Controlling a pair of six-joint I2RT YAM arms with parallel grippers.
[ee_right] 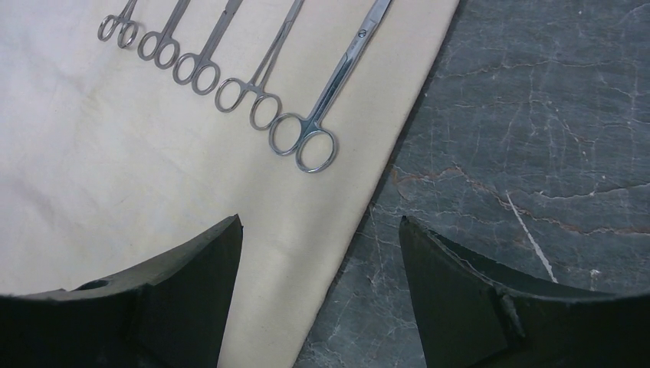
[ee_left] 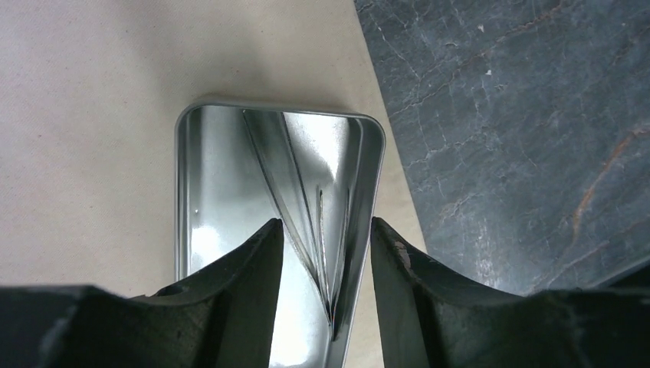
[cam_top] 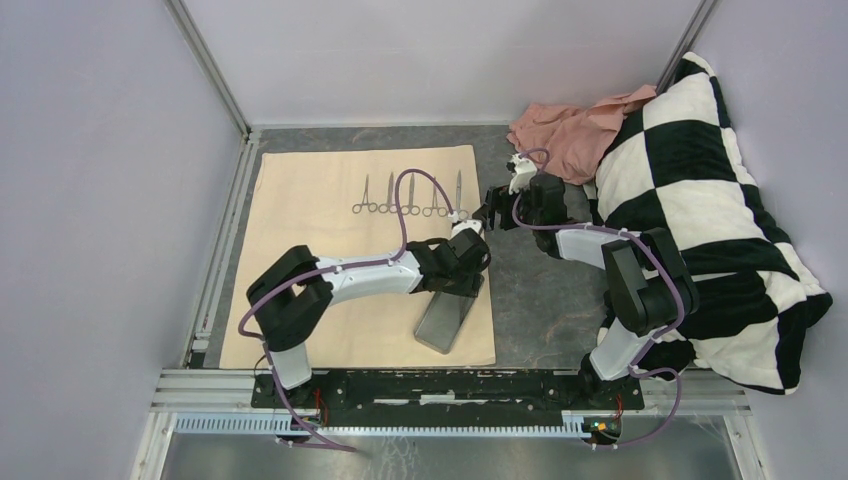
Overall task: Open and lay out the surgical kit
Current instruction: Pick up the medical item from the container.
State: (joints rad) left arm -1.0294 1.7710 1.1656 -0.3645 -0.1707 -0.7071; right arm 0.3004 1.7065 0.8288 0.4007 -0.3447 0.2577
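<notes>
The table (cam_top: 540,290) is covered on its left side by the cloth wrap (cam_top: 300,230), which is opened and spread flat, so the unwrapping is judged done. On the near right part of the wrap the steel tray (cam_top: 445,318) is lying, close to the wrap's right edge. Thin steel instruments are still lying inside it. Along the far part of the wrap five instruments (cam_top: 410,195) are laid side by side in a row, with the ring handles toward the wrap's near edge and well apart from the tray.

The left end effector (ee_left: 326,222) is held just above the tray, fingers apart and nothing pinched. The right end effector (ee_right: 320,222) is poised over the wrap's right edge, near the last instrument, with its fingers wide apart and empty. The instruments in the tray are still left to be taken out and laid out.
</notes>
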